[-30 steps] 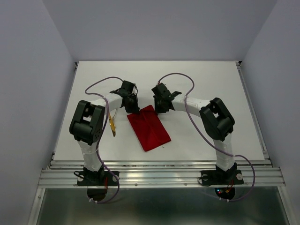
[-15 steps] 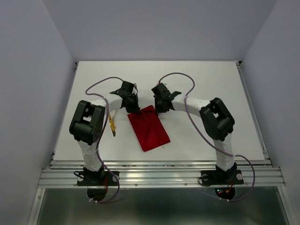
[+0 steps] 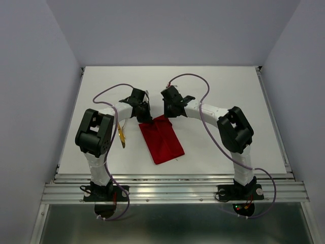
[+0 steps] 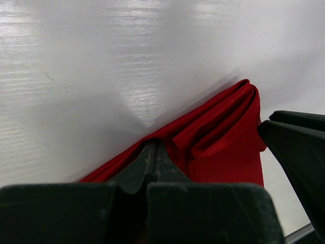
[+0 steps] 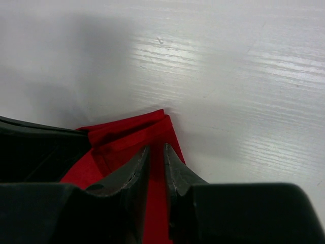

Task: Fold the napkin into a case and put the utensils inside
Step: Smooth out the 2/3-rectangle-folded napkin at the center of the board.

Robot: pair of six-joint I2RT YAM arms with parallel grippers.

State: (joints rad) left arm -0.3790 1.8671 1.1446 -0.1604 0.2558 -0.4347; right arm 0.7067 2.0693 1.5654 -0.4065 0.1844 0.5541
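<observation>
The napkin lies folded narrow mid-table, far left corner pinched: left gripper clamped tight, right gripper nearly closed above the cloth, holding nothing. I'd move both corners evenly together so the layers don't slip apart. The gold knife lies by the left arm.

Bright w/ table glare, soft shadows.

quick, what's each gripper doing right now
left gripper: closed on the edge of the napkin
right gripper: nearly closed over the napkin, holding nothing
</observation>
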